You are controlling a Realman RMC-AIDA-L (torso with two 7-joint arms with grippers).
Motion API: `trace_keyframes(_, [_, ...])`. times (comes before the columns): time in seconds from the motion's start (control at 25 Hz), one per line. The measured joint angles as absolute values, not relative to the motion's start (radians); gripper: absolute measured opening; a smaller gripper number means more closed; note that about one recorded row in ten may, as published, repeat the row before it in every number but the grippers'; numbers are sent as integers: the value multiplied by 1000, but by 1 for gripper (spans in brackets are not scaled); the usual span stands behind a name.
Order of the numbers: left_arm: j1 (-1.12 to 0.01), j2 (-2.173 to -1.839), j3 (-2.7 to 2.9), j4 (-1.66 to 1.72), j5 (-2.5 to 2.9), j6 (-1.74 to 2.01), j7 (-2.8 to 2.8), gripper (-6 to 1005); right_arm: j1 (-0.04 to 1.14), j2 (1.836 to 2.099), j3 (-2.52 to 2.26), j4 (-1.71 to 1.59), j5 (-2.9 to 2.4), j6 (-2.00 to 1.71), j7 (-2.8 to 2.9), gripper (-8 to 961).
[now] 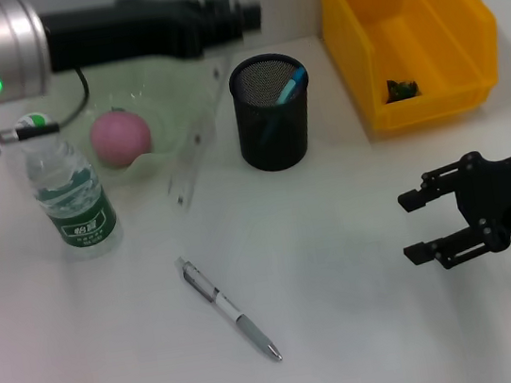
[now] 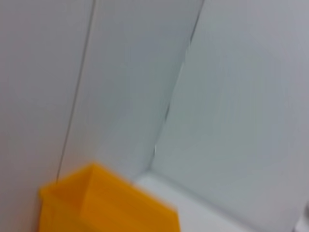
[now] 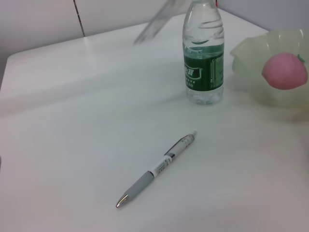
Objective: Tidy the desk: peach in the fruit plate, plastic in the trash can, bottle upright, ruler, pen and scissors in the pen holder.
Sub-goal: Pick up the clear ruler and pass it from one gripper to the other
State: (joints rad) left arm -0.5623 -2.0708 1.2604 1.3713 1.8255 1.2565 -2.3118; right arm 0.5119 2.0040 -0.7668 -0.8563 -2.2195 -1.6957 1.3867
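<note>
While the right gripper (image 1: 414, 224) hovers wide open and empty right of the pen (image 1: 228, 309), the peach (image 1: 119, 137) sits in the fruit plate (image 1: 162, 146).

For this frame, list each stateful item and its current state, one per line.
Peach: in fruit plate.
Bottle: upright.
Pen: flat on desk.
Ruler: held aloft, tilted.
Pen holder: upright, scissors inside.
Left gripper: holding ruler.
Right gripper: open, empty.

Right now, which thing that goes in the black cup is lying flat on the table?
The pen, flat on the table's middle; the clear ruler hangs tilted instead.
</note>
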Motion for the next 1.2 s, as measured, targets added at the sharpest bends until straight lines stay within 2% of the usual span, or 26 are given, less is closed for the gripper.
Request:
trace_keyframes(0.16, [-559, -2071, 1238, 1350, 1765, 1247, -2270, 399, 508, 2003, -751, -859, -2215, -1698, 1387, 722])
trace_keyframes(0.4, [-518, -2072, 1217, 1135, 1301, 1202, -1888, 400, 507, 2008, -721, -858, -2214, -1696, 1387, 722])
trace_keyframes(0.52, [-518, -2072, 1217, 1135, 1301, 1202, -1888, 401, 506, 2010, -706, -859, -2213, -1697, 1387, 723])
trace_keyframes(0.8, [-486, -2077, 1388, 774, 745, 1226, -1262, 403, 508, 2013, -679, -854, -2203, -1698, 1387, 723])
trace_keyframes(0.96, [-482, -2078, 1455, 731, 648, 1239, -1147, 403, 505, 2022, -678, -852, -2167, -1694, 1377, 723])
trace_keyframes(1.0, [-466, -2078, 1609, 688, 467, 1243, -950, 404, 505, 2025, -678, -850, -2155, -1692, 1371, 722])
trace_keyframes(1.2, [-440, -2080, 1833, 668, 200, 1236, -691, 405, 489, 2046, -676, -811, -2045, -1685, 1299, 722])
